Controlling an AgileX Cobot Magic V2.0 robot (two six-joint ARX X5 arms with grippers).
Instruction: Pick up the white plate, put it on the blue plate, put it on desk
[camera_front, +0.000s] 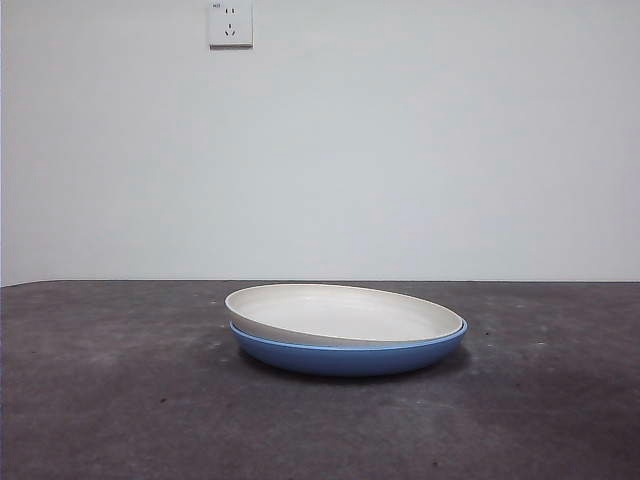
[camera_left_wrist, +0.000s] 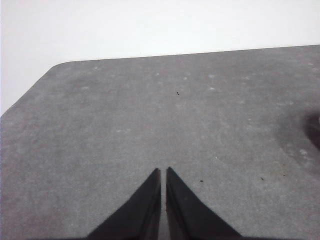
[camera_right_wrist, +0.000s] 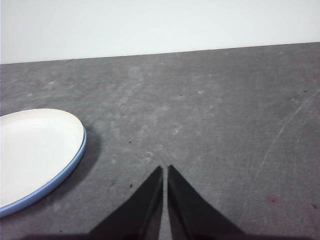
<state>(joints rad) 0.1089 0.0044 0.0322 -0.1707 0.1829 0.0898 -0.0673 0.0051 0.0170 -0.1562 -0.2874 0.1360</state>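
The white plate rests nested on the blue plate near the middle of the desk, tilted slightly with its left rim raised. In the right wrist view the white plate and the blue plate's rim lie off to one side of my right gripper, which is shut, holds nothing and hangs apart from them over bare desk. My left gripper is shut and empty over bare desk; neither plate shows there. No arm appears in the front view.
A white wall with a power socket stands behind the desk. The desk's rounded corner and far edge show in the left wrist view. A dark shadow lies at that view's side.
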